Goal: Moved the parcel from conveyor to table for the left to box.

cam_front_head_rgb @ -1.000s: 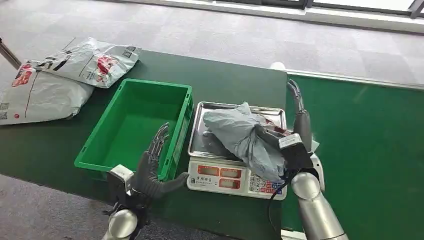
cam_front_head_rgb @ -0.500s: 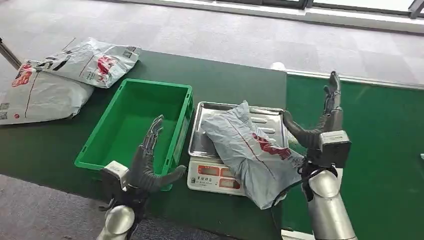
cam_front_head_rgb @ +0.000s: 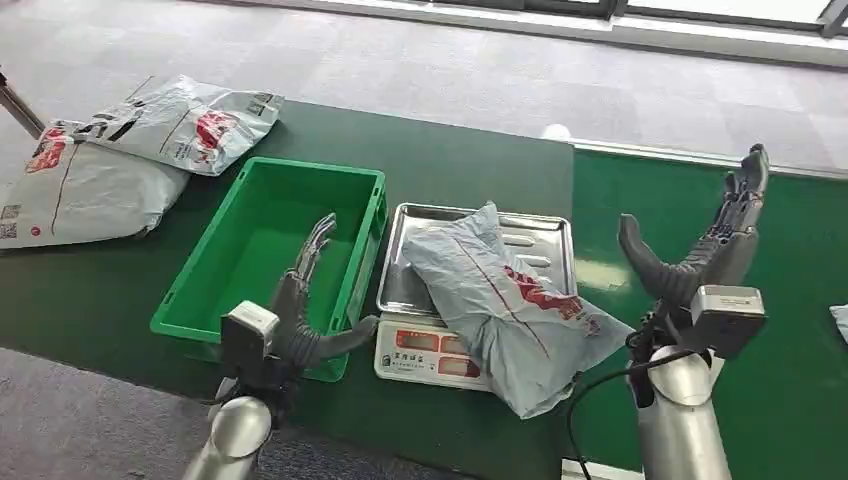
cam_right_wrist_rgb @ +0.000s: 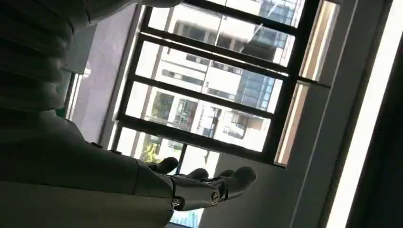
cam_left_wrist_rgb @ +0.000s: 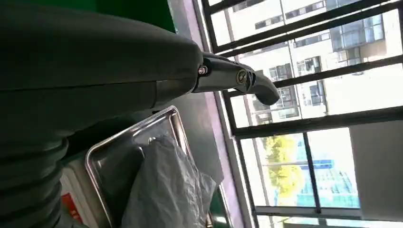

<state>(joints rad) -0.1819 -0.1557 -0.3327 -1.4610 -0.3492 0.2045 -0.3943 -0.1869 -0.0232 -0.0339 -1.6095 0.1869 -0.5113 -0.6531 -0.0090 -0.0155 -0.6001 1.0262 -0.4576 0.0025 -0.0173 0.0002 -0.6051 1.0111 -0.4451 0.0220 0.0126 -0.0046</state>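
Observation:
A grey plastic parcel (cam_front_head_rgb: 510,300) with a red mark lies across the steel pan of a weighing scale (cam_front_head_rgb: 440,350), hanging over the scale's front right corner. My right hand (cam_front_head_rgb: 705,250) is raised over the green conveyor (cam_front_head_rgb: 790,260), to the right of the parcel, fingers spread and holding nothing. My left hand (cam_front_head_rgb: 305,315) hovers open at the front right corner of the green crate (cam_front_head_rgb: 265,250), left of the scale. The left wrist view shows the parcel (cam_left_wrist_rgb: 166,190) on the pan, beyond my left hand (cam_left_wrist_rgb: 142,80). My right hand (cam_right_wrist_rgb: 190,187) points up at windows in its wrist view.
Two more grey parcels (cam_front_head_rgb: 120,155) lie on the dark green table (cam_front_head_rgb: 440,150) at the far left. The green crate has nothing inside. A bit of white packaging (cam_front_head_rgb: 838,322) shows at the conveyor's right edge. Grey floor lies beyond the table.
My right hand let go of the parcel and moved up and right, away over the conveyor. The parcel settled flatter on the scale. My left hand shifted slightly near the crate.

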